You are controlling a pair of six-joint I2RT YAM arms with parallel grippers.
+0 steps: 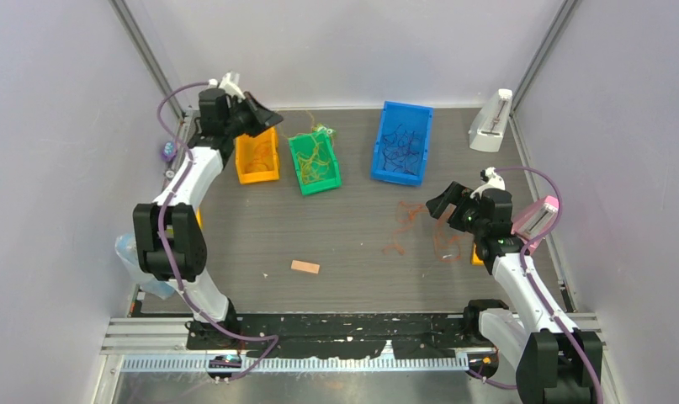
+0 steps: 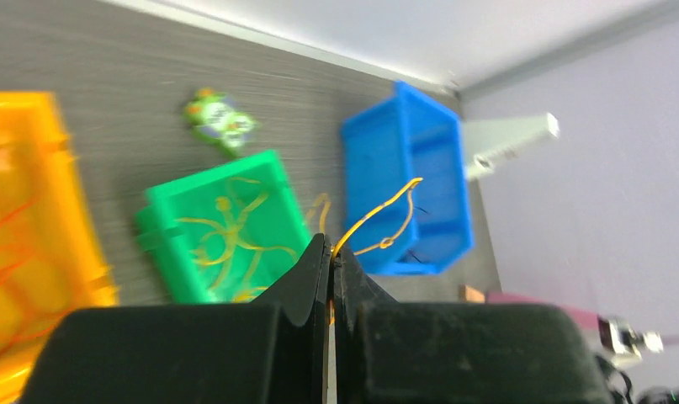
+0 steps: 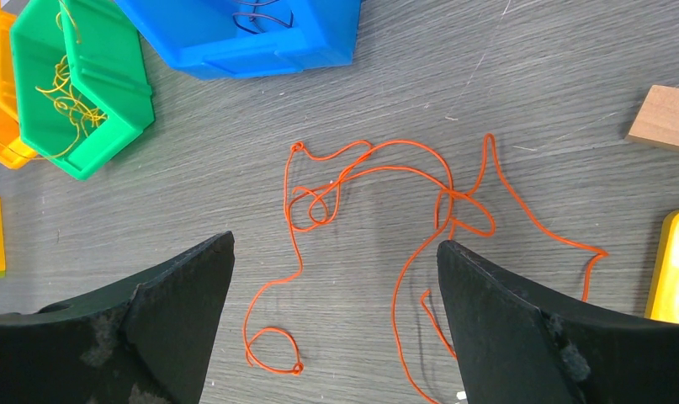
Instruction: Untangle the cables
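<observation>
I am pinching one yellow cable (image 2: pixel 378 210) in my left gripper (image 2: pixel 329 252), jaws clamped together on it, and holding it up above three bins: one orange bin (image 1: pixel 257 177), one green bin (image 1: pixel 321 187) and one blue bin (image 1: pixel 407 109). Yellow strands are lying in the green one and dark strands in the blue, so I judge I am sorting by colour. My right gripper (image 3: pixel 334 244), jaws standing wide apart, is hovering over a loose tangle of orange-red cables (image 3: pixel 386 168) on the table (image 3: pixel 529 84). How many are in the tangle I cannot tell.

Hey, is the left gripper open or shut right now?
Shut. In the left wrist view the left gripper has its jaws pressed together, pinching a yellow cable that curls up from between them.
</observation>
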